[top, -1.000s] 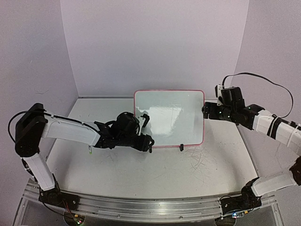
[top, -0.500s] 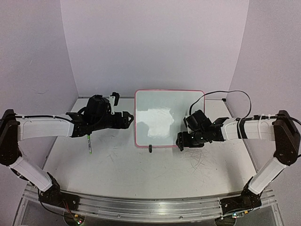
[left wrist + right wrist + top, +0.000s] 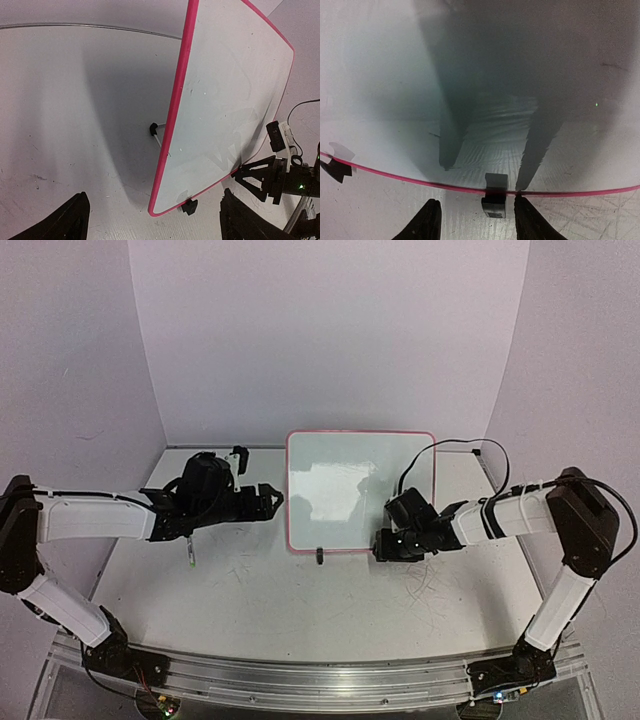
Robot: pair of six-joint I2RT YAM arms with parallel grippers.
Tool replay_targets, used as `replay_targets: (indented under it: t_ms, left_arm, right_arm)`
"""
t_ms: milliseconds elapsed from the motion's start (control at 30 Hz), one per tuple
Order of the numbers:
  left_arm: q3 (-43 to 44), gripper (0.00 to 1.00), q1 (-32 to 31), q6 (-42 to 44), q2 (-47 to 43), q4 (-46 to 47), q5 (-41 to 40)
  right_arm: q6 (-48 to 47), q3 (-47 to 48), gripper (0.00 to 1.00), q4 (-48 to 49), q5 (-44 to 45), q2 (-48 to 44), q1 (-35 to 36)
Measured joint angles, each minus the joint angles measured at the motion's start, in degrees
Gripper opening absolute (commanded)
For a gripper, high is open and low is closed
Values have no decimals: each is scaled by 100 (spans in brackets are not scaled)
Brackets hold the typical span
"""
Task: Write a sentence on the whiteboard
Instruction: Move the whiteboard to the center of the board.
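Table: we see a pale, scuffed table point(image 3: 300, 610) walled in on three sides, with grey scratch marks on its surface near the right arm
Whiteboard: the whiteboard point(image 3: 360, 490) stands upright on its wire stand at the middle of the table toward the back, red-pink rim all round; its face looks blank to us in every view, only glare and shadows on it
Progress: we judge the writing not yet begun; the sentence is nowhere on the board, so the whole line is left to do
Left gripper: the left gripper point(image 3: 272, 498) hovers just beside the board's left edge, jaws wide apart with nothing between them
Right gripper: the right gripper point(image 3: 382, 546) sits low at the board's bottom right rim, jaws apart on either side of a stand foot point(image 3: 494, 201), not gripping it as far as we can tell
Marker: a thin pen-like stick point(image 3: 190, 553) lies on the table under the left arm; neither gripper holds it, and we take it to be needed first
Writing: we find no brand, label or legible word anywhere
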Motion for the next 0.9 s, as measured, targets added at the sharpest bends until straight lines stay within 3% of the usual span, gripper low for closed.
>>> replay_targets:
  t_ms: [233,367,500,900]
  left_arm:
    - [-238,93,0,-105,-276,28,-25]
    - [-238,93,0,-104,-407,49,-76]
    - [-280,93,0,-97,-532,77,-170]
    - [-674,95,0,-56,-1198,80,-637]
  right_arm:
    - [69,-229,29,462,487,116,174]
    - [-23,-295,12,571,715,161,264]
    - [-183,-418,2,710,875,155,297]
    - [-362,-857,0,971,1341,-88,811]
